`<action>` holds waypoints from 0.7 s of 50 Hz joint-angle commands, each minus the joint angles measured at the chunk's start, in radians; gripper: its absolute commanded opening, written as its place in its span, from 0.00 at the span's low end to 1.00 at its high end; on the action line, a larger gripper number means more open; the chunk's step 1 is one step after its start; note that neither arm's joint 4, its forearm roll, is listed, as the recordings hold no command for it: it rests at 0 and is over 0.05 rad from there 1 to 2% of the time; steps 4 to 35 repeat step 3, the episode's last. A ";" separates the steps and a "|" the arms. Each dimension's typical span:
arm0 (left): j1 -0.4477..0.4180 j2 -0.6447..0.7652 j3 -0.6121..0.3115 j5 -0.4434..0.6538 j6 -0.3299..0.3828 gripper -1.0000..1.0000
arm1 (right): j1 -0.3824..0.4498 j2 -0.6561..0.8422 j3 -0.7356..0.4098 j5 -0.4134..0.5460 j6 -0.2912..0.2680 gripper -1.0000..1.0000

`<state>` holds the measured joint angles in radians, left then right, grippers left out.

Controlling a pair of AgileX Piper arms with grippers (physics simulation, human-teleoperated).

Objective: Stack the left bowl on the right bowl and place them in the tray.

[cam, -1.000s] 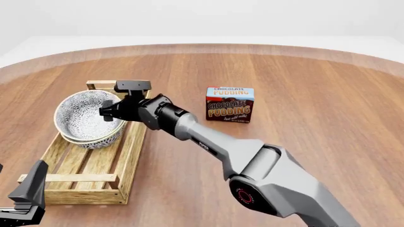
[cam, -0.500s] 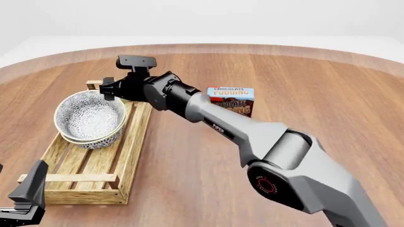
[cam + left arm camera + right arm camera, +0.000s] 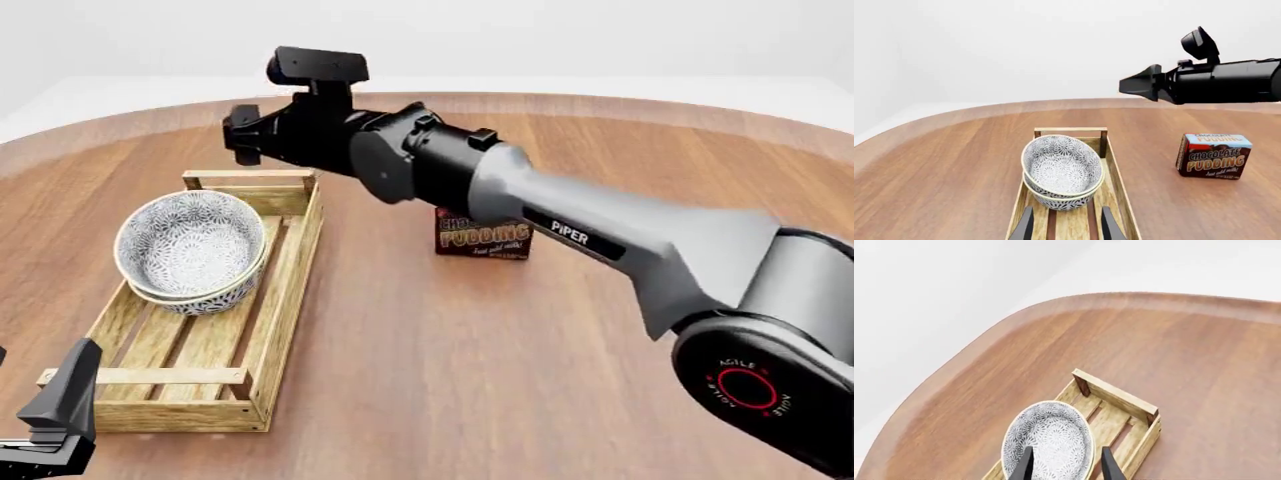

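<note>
noting positions: the two bowls (image 3: 188,252) sit nested, one inside the other, in the far half of the tray (image 3: 274,330), which lies near the table's (image 3: 441,380) left edge with its long axis running from near edge to far edge. the stack leans a little, its openings tipped toward the near edge. by the look of it both parts of the task are already met.

right end effector (image 3: 242,136): hangs in the air above the tray's far end bar, clear of the bowls and touching nothing. in the right wrist view its fingers (image 3: 1026,466) are spread with nothing between them. left end effector (image 3: 1066,227): low at the near left corner of the table, just short of the tray's near end, fingers apart and empty, pointing along the tray toward the bowls.

handling judgement: the bowls look like glazed ceramic, so rigid, smooth, probably slippery and chip-prone; nested, they could slide on each other if tilted. if regrasped, pinch the rim wall, one finger inside and one outside, catching both rims.

surroundings: a chocolate pudding box (image 3: 1213,155) stands upright well apart from the tray, toward the table's middle, partly hidden by the right arm in the front view. nothing stands between either end effector and the bowls; the tray's low sides and raised end bars are the only things to clear.
</note>
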<state>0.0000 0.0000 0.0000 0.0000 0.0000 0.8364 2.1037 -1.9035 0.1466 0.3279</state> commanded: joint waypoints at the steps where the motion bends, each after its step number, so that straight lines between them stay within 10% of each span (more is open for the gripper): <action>1: 0.000 0.000 0.000 0.000 0.000 1.00 | -0.003 -0.139 0.168 -0.080 -0.022 1.00; 35: 0.000 0.000 0.000 0.000 0.000 1.00 | -0.005 -0.170 0.208 -0.099 -0.021 1.00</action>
